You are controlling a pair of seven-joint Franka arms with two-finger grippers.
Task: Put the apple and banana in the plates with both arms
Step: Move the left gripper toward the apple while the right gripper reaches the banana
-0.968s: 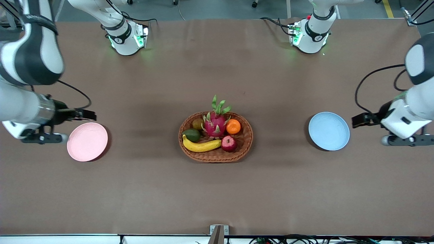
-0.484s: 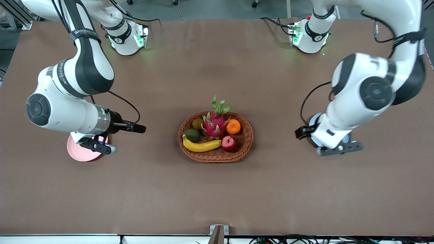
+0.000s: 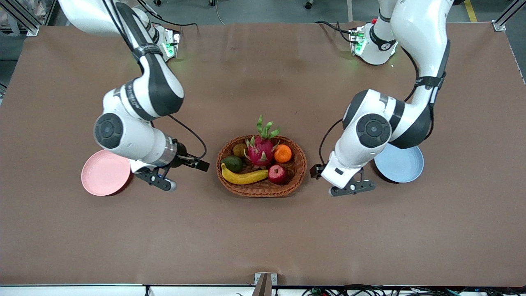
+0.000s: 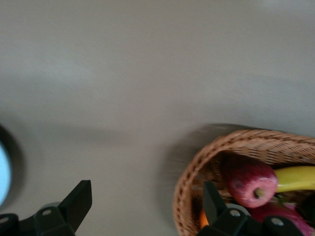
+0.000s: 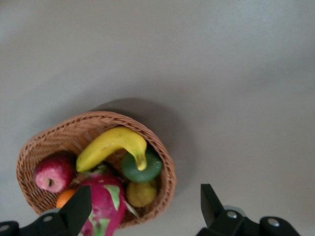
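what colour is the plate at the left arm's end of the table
Light blue: the plate shows best in the front view, partly covered by the left arm.

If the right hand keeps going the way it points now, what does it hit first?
Probably the wicker basket rim at the banana end. The right hand, open, points at it over bare table; its height is unclear, so it might pass above.

Two plates [image 3: 106, 172]; six fruits [image 3: 277, 173]

table [image 3: 263, 230]: brown, matte | floor [image 3: 263, 10]: grey, past table's top edge | light: even
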